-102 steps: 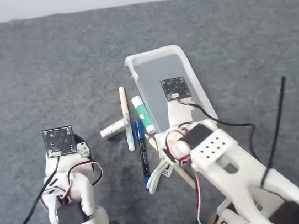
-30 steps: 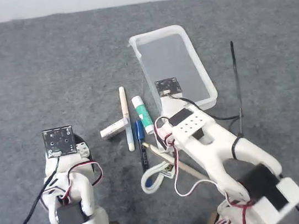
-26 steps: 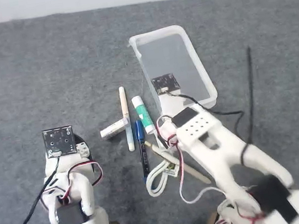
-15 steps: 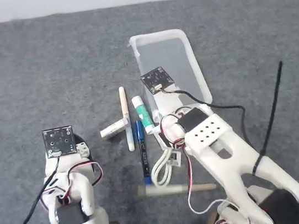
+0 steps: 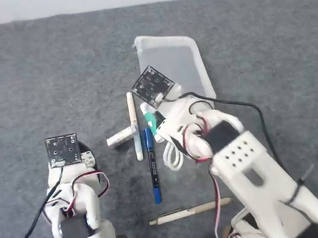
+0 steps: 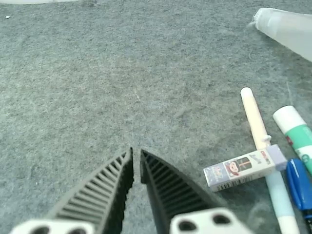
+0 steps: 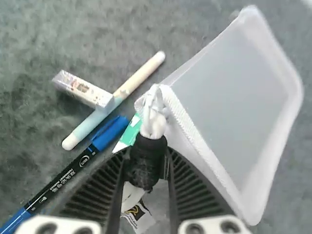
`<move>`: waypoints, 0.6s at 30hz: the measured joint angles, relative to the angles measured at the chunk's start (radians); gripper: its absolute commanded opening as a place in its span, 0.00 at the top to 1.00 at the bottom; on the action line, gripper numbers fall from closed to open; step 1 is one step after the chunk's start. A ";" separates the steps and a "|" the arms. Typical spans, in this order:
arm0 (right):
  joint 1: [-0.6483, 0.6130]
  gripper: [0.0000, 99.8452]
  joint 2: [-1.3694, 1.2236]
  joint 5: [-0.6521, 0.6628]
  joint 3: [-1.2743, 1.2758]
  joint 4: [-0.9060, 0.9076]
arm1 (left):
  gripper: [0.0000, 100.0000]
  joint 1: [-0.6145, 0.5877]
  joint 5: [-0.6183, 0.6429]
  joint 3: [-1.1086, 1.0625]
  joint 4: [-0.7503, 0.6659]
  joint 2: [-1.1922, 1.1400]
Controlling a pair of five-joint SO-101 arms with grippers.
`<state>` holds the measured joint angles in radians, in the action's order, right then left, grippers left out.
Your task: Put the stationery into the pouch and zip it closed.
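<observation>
Right hand: the right hand is clamped on the black zip pull at the near corner of the pouch, with the white cord knot poking up above the fingers.
Why that grip: it looks like the pull is being used as a handle, either to run the zip or to tow the mouth toward the stationery. Whether the zip is open cannot be told.
Pouch: it lies on the desk at about 12 o'clock, with its near corner held up at the stationery.
Stationery: all of it is outside the pouch. The glue stick, the blue pen, the pale marker and the eraser are bunched at the centre, with the eraser across the marker. A beige pen lies apart at 6 o'clock.
Left hand: the left hand is parked at 8 o'clock, fingers pressed nearly together on nothing, and looks to be leaving room.
Change: over the last seconds the right arm has lifted and the pouch's near end has followed it. The beige pen, which was slanted by the arm, has been knocked flat toward 6 o'clock. The left arm has not stirred.
</observation>
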<state>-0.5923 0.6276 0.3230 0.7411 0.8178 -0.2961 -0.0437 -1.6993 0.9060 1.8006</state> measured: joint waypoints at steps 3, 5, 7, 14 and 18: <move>0.000 0.99 0.091 0.014 0.069 -0.032 | 0.77 0.000 0.011 0.000 0.000 0.000; 0.000 0.99 0.152 0.017 0.129 -0.068 | 0.72 0.000 0.058 0.000 0.000 0.000; 0.000 0.99 0.212 0.018 0.195 -0.106 | 0.71 0.000 0.115 0.002 0.000 0.000; 0.000 0.99 0.341 0.020 0.333 -0.203 | 0.71 0.041 0.204 0.106 0.000 0.000; 0.000 0.99 0.377 0.020 0.396 -0.250 | 0.71 0.149 0.209 0.153 0.000 0.000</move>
<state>-0.5923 1.0050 0.3429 1.1370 0.5677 -0.1473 0.1649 -1.5459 0.9060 1.8006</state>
